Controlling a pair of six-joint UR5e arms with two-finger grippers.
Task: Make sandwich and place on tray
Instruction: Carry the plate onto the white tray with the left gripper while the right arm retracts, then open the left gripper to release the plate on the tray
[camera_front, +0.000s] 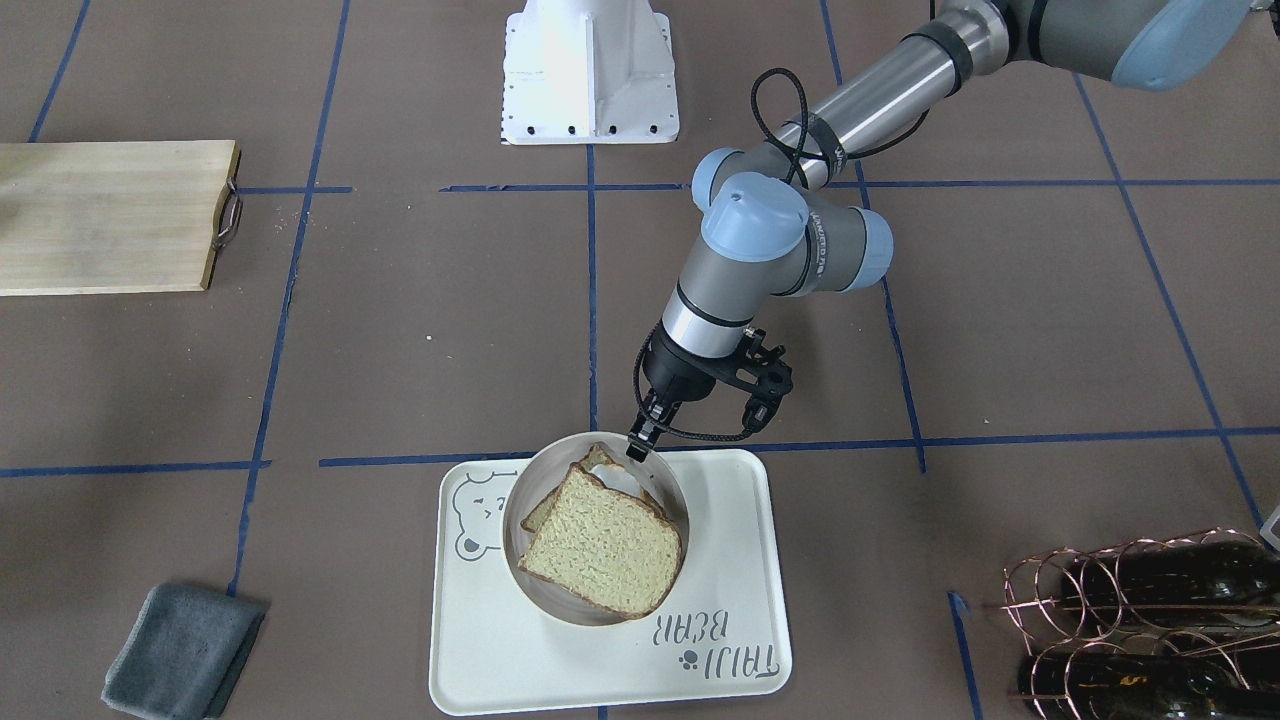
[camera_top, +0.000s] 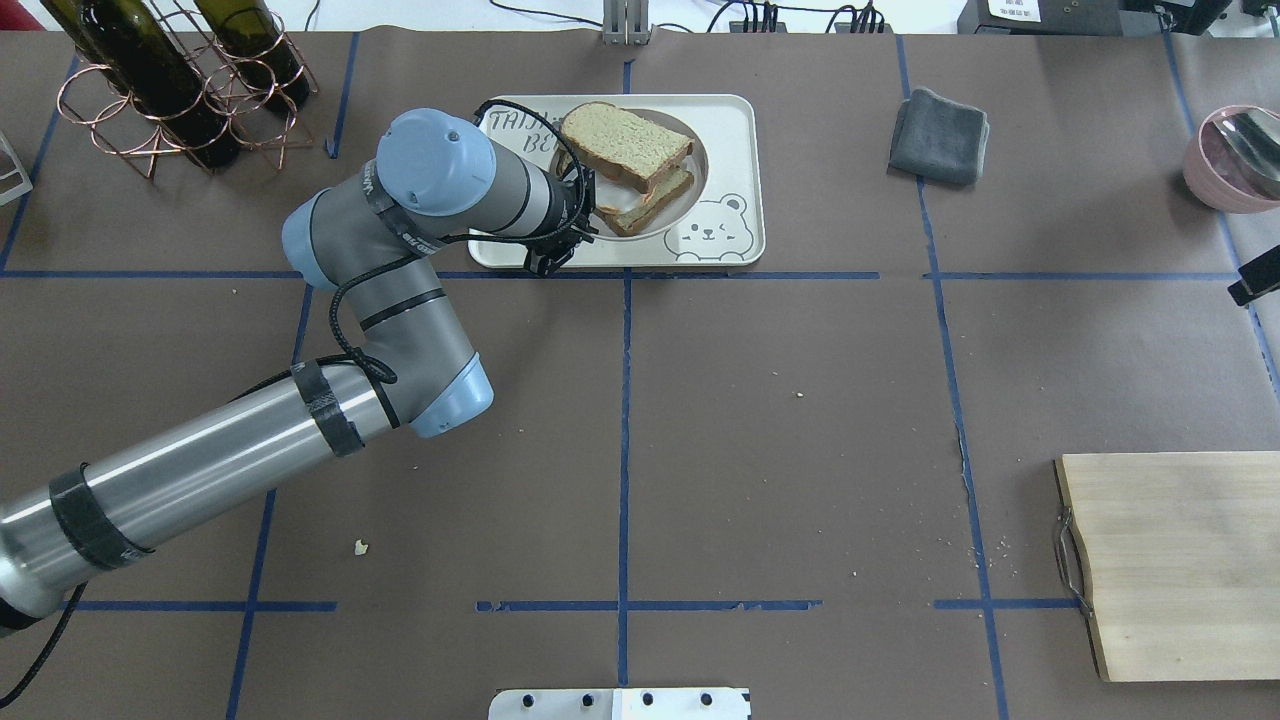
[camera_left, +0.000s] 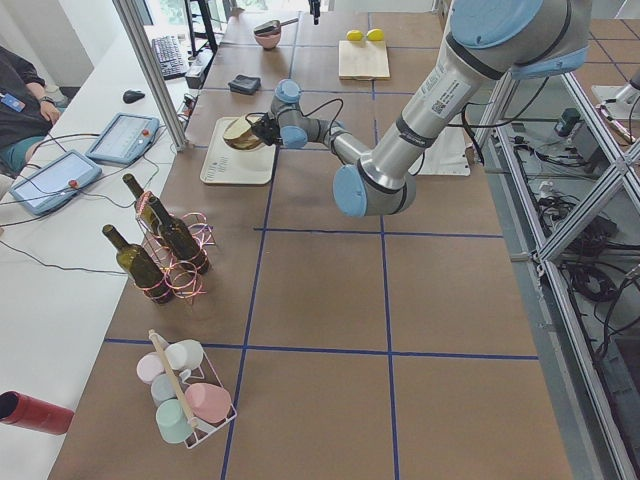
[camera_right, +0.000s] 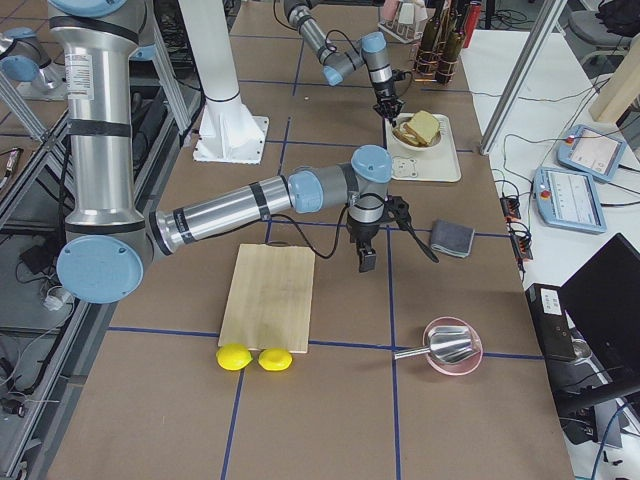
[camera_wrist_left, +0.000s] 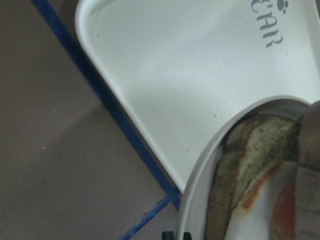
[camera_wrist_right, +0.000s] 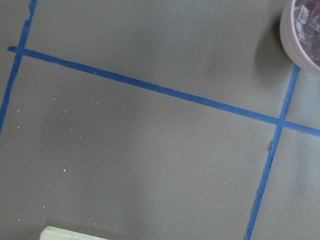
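On the brown table (camera_top: 780, 400) gridded with blue tape (camera_top: 624, 450), the left gripper (camera_front: 638, 447) pinches the rim of the plate (camera_front: 519, 512) carrying the sandwich (camera_front: 605, 545), over the tray (camera_front: 740, 600). The right gripper (camera_right: 366, 262) hangs beside the cutting board (camera_right: 268, 295); whether its fingers are apart is unclear.

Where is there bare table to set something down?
Bare: the table's middle, bordered by the tray, the grey cloth and the cutting board. Crowded: the tray's other side, with the bottle rack and the left arm gripping the plate.
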